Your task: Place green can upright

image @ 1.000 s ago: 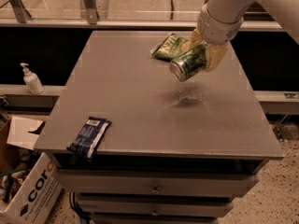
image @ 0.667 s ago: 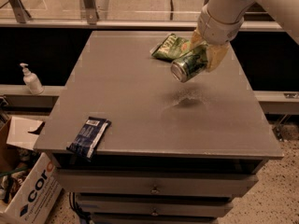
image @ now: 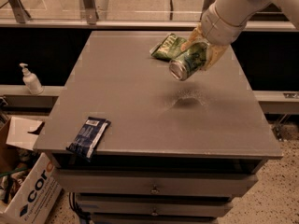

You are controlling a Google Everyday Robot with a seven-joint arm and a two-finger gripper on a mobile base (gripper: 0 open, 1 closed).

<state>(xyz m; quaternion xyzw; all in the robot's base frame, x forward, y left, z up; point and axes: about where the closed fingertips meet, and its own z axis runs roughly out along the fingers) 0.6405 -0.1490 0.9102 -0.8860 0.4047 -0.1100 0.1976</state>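
Grips the green can (image: 188, 63) tight in the pincer (image: 200, 52); holds it tilted in the air, silver end aimed near-left, above the far right of the counter (image: 117, 92), just beside a green snack bag (image: 166, 47).

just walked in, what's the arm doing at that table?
The gripper is shut on the green can, holding it in the air above the far right part of the table. The can is tipped on its side, silver end facing front-left, so it is not yet set down upright. A green snack bag lies on the table just behind it, and a dark blue packet sits at the front-left edge.
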